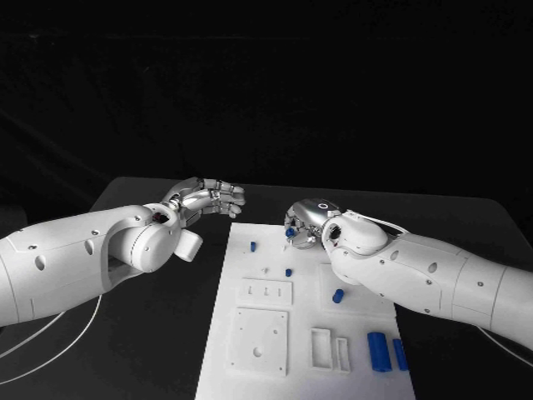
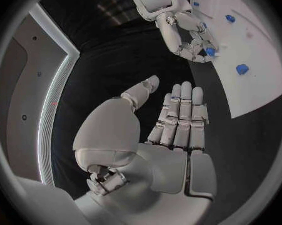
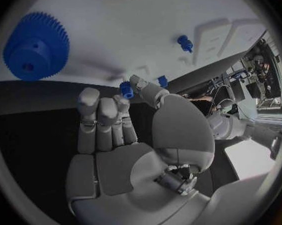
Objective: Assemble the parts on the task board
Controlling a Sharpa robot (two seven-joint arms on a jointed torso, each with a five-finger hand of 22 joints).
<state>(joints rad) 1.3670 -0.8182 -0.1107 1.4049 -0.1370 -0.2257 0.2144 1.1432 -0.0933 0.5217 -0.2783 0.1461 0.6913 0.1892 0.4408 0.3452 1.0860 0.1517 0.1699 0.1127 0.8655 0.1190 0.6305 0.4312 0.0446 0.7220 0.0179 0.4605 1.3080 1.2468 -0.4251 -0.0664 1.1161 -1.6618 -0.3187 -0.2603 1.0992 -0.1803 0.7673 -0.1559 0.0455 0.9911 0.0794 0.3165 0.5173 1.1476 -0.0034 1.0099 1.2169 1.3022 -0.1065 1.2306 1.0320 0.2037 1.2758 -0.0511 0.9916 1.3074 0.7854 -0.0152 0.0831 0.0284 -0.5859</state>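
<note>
The white task board (image 1: 305, 321) lies in the middle of the black table. My right hand (image 1: 305, 217) hovers over its far end and pinches a small blue part (image 1: 291, 235) between thumb and a finger; the right wrist view shows that hand (image 3: 116, 135) with the part (image 3: 126, 89) at its fingertips. A blue gear (image 3: 36, 46) lies flat on the board (image 3: 128, 20) close by. My left hand (image 1: 206, 200) is above the table just left of the board's far corner, and in its wrist view the hand (image 2: 178, 122) is flat with straight fingers, holding nothing.
Small blue pegs (image 1: 253, 247) (image 1: 290, 272) (image 1: 337, 295) stand along the board. Two blue cylinders (image 1: 378, 350) (image 1: 400, 353) lie at its near right. White inset plates (image 1: 261, 337) and a slotted block (image 1: 328, 348) occupy the near half.
</note>
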